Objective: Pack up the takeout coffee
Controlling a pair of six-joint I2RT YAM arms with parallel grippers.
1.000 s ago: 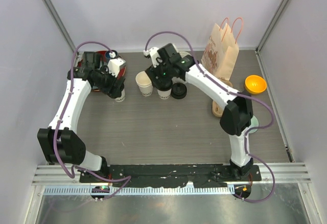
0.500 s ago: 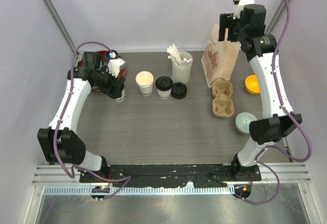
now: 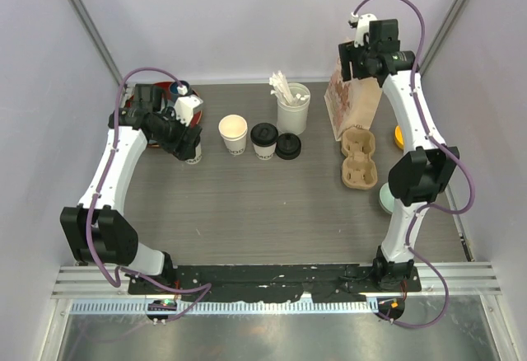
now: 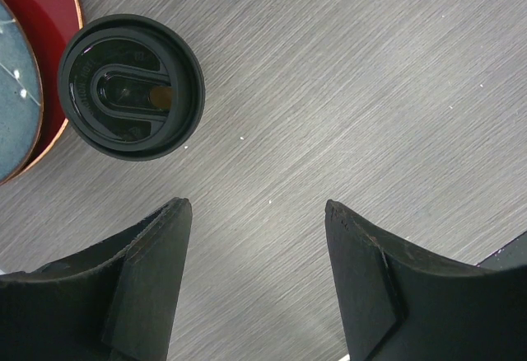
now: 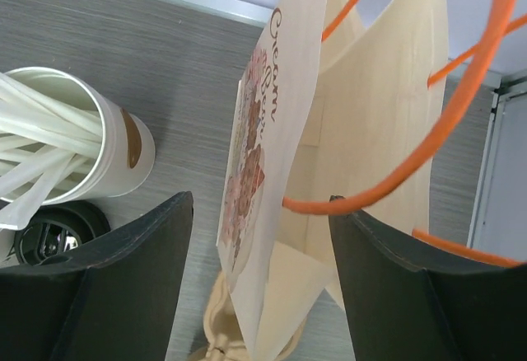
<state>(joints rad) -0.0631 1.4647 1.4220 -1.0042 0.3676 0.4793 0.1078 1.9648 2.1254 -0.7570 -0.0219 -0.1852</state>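
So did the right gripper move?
Yes. The right gripper has swung away from the lidded cup in the middle, rightward and back, and now sits over the paper bag.

Top external view: fixed high behind the arm bases, facing down over the whole tabletop [image 3: 247, 204]. Left wrist view: close, looking straight down past the left pincer [image 4: 255, 278] onto a black-lidded cup [image 4: 130, 86]. Right wrist view: raised, looking down into the mouth of the paper bag [image 5: 362, 130]. The overhead view covers both wrist fields.
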